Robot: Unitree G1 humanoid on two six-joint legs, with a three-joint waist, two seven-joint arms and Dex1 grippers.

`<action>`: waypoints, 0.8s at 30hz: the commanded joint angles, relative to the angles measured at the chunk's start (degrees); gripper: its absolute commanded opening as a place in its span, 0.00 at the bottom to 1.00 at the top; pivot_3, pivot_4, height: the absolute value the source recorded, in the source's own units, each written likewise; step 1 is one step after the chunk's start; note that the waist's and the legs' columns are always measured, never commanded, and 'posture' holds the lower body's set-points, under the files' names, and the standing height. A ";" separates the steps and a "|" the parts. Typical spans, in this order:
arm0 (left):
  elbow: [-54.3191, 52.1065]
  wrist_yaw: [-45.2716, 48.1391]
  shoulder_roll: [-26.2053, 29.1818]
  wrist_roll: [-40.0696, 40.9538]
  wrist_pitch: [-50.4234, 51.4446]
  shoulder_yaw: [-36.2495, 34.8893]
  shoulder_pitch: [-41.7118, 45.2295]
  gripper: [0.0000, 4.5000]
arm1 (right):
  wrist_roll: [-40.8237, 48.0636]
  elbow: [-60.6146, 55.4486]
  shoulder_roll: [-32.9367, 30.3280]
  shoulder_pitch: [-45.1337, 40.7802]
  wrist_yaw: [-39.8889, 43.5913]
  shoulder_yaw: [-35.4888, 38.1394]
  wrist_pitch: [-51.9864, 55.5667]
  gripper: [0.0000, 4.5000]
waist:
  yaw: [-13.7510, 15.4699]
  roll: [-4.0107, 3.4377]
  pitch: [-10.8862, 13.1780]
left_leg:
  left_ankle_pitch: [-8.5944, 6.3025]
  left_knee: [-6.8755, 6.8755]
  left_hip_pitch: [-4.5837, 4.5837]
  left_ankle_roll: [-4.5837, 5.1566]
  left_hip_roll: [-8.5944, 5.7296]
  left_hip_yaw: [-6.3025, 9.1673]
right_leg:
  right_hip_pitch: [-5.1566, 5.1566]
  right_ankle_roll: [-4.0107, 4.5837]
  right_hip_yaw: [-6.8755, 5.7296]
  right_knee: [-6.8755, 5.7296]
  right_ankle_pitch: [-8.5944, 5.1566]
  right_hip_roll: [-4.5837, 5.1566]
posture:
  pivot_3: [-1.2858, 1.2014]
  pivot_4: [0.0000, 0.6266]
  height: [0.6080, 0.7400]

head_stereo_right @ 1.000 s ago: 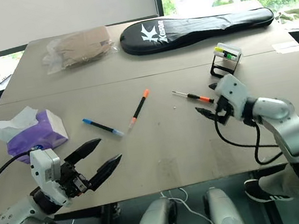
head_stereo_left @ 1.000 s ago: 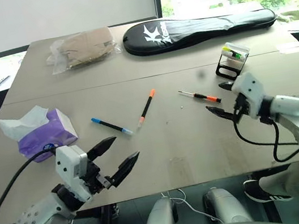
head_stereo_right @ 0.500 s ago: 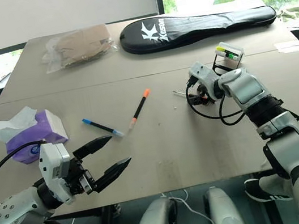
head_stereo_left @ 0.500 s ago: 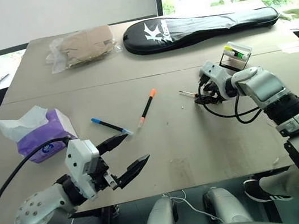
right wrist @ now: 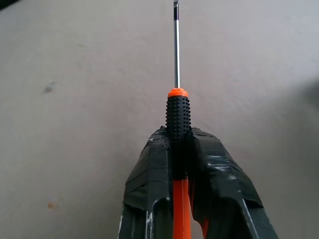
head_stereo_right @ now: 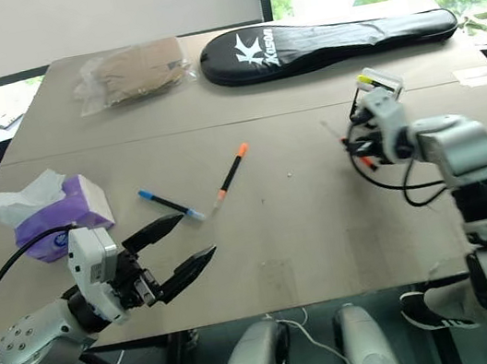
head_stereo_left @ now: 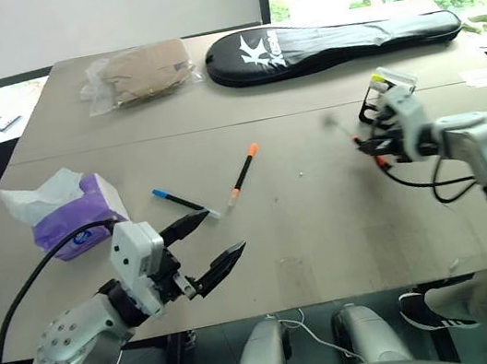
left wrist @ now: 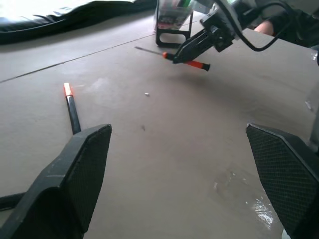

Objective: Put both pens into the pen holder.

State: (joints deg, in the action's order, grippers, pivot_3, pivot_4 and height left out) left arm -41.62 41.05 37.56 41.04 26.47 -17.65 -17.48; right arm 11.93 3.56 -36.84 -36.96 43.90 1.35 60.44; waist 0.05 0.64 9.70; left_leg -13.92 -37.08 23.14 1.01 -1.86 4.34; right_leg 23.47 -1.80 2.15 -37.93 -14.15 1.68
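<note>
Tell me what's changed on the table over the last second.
The right tool reached to the screwdriver near the pen holder, shut on its handle and lifted it off the table. The left tool stayed open in place. Both pens, orange-capped and blue-ended, lie where they were.

Two slim black pens lie flat on the surface near its centre, close together but apart. The orange-capped pen (head_stereo_left: 243, 172) points its cap toward 1 o'clock. The blue-ended pen (head_stereo_left: 183, 204) lies at its 8 o'clock, angled toward 10 o'clock. The pen holder (head_stereo_left: 390, 88), a tilted clear-and-white box on a black frame, stands at 3 o'clock.
</note>
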 commanded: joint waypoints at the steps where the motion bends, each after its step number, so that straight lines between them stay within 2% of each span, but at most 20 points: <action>1: 0.72 -0.56 -0.91 -0.30 -1.11 1.13 2.15 1.00 | -0.04 -8.84 -6.96 7.21 -3.58 8.61 6.20 0.01 | 0.24 -0.01 -0.01 | 0.00 0.00 0.00 0.00 0.00 0.00 | 0.00 0.00 -0.01 0.01 0.00 0.00 | 0.52 0.24 1.00; 3: 2.32 0.99 -1.01 -1.30 -1.99 2.36 3.03 1.00 | -1.02 -7.62 -9.43 10.29 -5.26 9.19 6.52 0.01 | 0.10 -0.02 -0.02 | 0.00 0.00 -0.05 0.00 0.01 -0.02 | -0.03 0.00 -0.01 -0.01 0.00 -0.03 | 0.52 0.24 1.00; 6: 4.32 2.80 -0.56 -2.52 -3.09 3.51 3.98 1.00 | -0.74 -3.97 -9.43 10.91 -6.99 9.28 7.05 0.01 | -1.23 -0.04 -0.01 | 0.00 0.01 -0.25 0.00 0.10 -0.26 | -0.12 0.01 0.20 -0.04 -0.01 -0.15 | 0.52 0.24 1.00; 10: 6.54 4.39 0.03 -3.17 -3.67 3.90 5.50 1.00 | -1.04 0.95 -10.34 11.75 -5.74 5.82 3.62 0.01 | -1.92 -0.05 -0.03 | 0.01 0.00 -0.42 0.02 0.19 -0.60 | -0.13 -0.01 0.31 -0.11 0.00 -0.29 | 0.52 0.24 1.00; 11: 6.93 4.90 0.28 -3.48 -3.82 3.99 5.68 1.00 | -1.12 2.58 -10.24 11.40 -5.62 5.44 2.65 0.23 | -1.97 0.04 -0.08 | 0.01 -0.02 -0.42 0.02 0.19 -0.59 | -0.13 -0.01 0.29 -0.11 0.00 -0.29 | 0.52 0.24 1.00; 14: 7.54 5.72 0.66 -3.73 -3.95 3.34 5.34 1.00 | -0.42 3.95 -10.86 10.19 -4.59 5.28 1.43 0.52 | -2.15 0.15 -0.14 | 0.00 -0.07 -0.41 0.04 0.20 -0.60 | -0.17 -0.03 0.31 -0.09 0.01 -0.29 | 0.52 0.24 1.00; 19: 7.66 3.31 -0.66 -4.20 -4.11 2.34 4.09 1.00 | 1.61 -2.60 -12.14 9.94 -3.52 6.66 0.82 0.99 | -2.21 0.03 -0.06 | -0.02 -0.05 -0.41 0.06 0.24 -0.58 | -0.14 -0.03 0.31 -0.09 0.01 -0.30 | 0.52 0.24 1.00; 24: 7.37 0.58 -1.43 -4.94 -3.28 2.27 3.22 1.00 | 7.82 -13.36 -12.77 9.67 2.65 6.52 -1.14 0.99 | -1.97 0.00 -0.04 | -0.02 -0.05 -0.35 0.06 0.24 -0.53 | -0.12 -0.03 0.29 -0.08 0.01 -0.30 | 0.52 0.24 1.00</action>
State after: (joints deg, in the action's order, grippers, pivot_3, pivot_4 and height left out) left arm -33.01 42.54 36.39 36.11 23.33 -13.80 -14.01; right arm 17.19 -5.04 -48.76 -26.14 44.48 7.05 59.79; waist -1.92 0.63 9.66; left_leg -13.94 -37.13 22.79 1.07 -1.62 3.80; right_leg 23.35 -1.83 2.43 -38.01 -14.14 1.38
